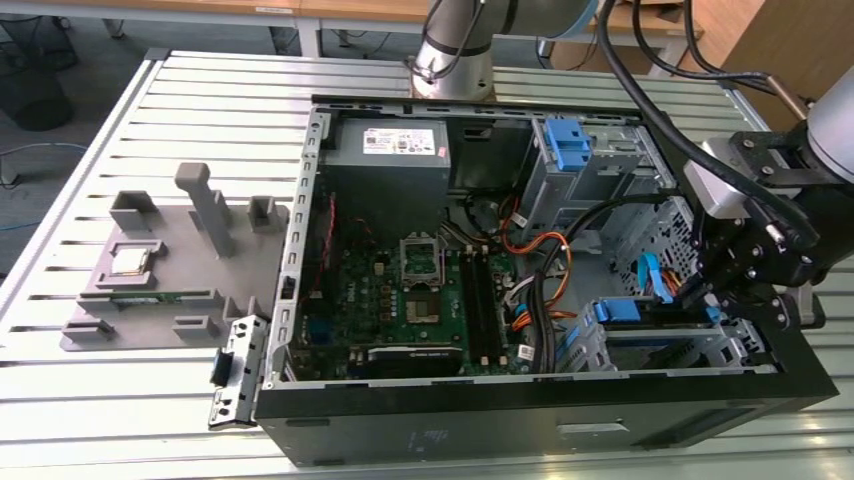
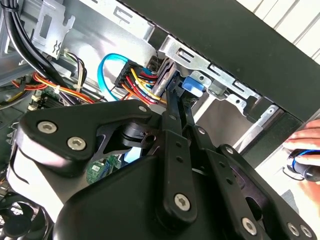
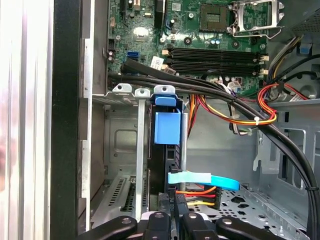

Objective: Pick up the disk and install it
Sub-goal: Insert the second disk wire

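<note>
- Hand point(image 3: 172, 220) sits low inside the open computer case point(image 1: 534, 400), at the drive cage point(image 1: 667, 340) in the case's front corner, its fingers closed narrowly on the edge of the disk point(image 3: 167, 150).
- Disk stands on edge in a cage slot, its blue bracket tab point(image 3: 166, 127) toward the motherboard point(image 3: 200, 40); it looks nearly seated.
- Judged step: installing, close to done. Pressing it home calls for a straight push along the slot, clear of the power cables point(image 3: 235, 112) and the blue data cable point(image 3: 205, 180).
</note>
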